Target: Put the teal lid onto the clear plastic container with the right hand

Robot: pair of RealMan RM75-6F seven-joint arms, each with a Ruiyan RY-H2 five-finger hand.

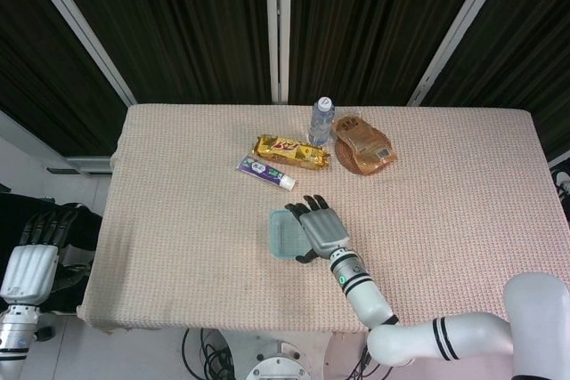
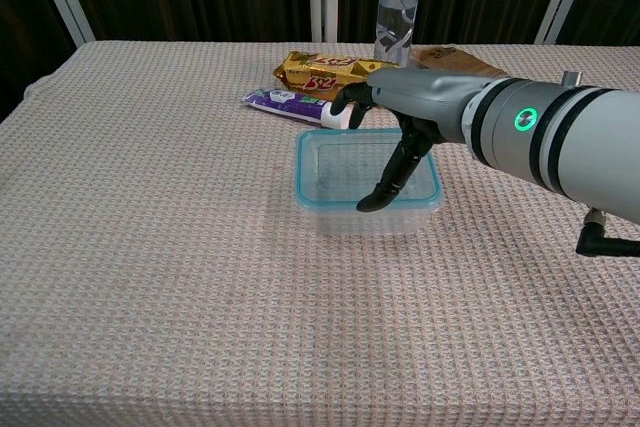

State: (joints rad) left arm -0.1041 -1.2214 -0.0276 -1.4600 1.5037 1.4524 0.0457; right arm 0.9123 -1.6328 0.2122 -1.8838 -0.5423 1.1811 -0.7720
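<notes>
The teal-rimmed lid [image 2: 338,169] lies level on top of the clear plastic container [image 2: 352,219] near the middle of the table. My right hand [image 2: 412,105] reaches over the lid's right half from the right. Its thumb tip is at the lid's near edge and its fingers curl past the far edge, so it still holds the lid. From the head view the lid [image 1: 282,238] shows left of the right hand [image 1: 322,230], and the container beneath is hidden. My left hand [image 1: 31,260] hangs off the table at the lower left, holding nothing.
Behind the container lie a toothpaste tube [image 2: 296,107] and a yellow biscuit pack [image 2: 335,75]. A water bottle [image 2: 397,9] stands at the back, with a brown snack packet [image 1: 364,144] to its right. The woven tablecloth [image 2: 150,247] covers the table.
</notes>
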